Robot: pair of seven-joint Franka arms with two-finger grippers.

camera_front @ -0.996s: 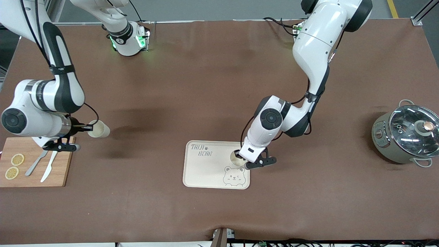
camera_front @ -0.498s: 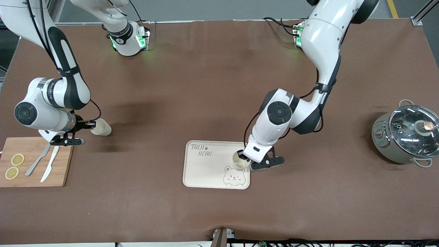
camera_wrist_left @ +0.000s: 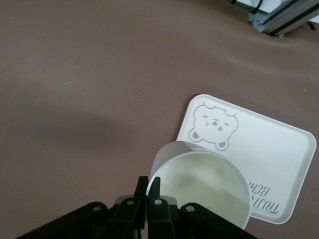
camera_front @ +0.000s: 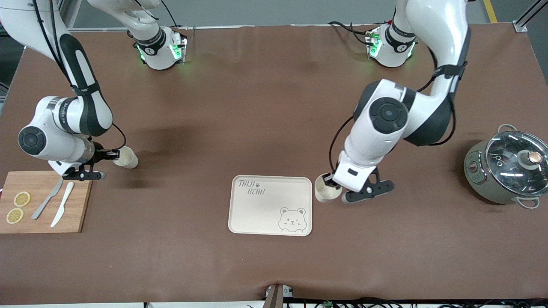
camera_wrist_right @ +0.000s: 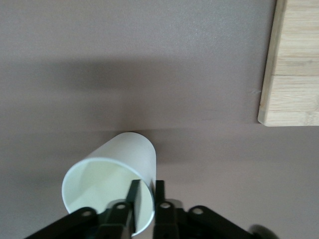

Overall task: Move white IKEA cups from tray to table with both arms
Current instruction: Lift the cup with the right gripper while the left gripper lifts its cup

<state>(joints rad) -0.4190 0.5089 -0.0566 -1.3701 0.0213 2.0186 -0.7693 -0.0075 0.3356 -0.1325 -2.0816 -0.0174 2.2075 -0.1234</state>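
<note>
My left gripper [camera_front: 330, 181] is shut on the rim of one white IKEA cup [camera_front: 326, 191] and holds it in the air over the bare table, just off the edge of the cream bear-print tray [camera_front: 257, 214] toward the left arm's end. In the left wrist view the jaws [camera_wrist_left: 152, 185] pinch that cup's wall [camera_wrist_left: 199, 191], with the tray [camera_wrist_left: 269, 149] below. My right gripper [camera_front: 114, 159] is opening on the rim of the second cup [camera_front: 126, 157], tilted, over the table by the wooden board [camera_front: 43, 188]. It shows in the right wrist view [camera_wrist_right: 109, 181] too, one finger [camera_wrist_right: 133, 194] inside it.
The wooden cutting board holds two knives and two lemon slices [camera_front: 21, 199]; its corner shows in the right wrist view [camera_wrist_right: 294, 64]. A lidded grey pot [camera_front: 507, 169] stands at the left arm's end of the table.
The left arm has lifted and carried its cup from over the tray's bear corner to just off the tray, toward the left arm's end. The right gripper with its cup shifted slightly, then began to open.
</note>
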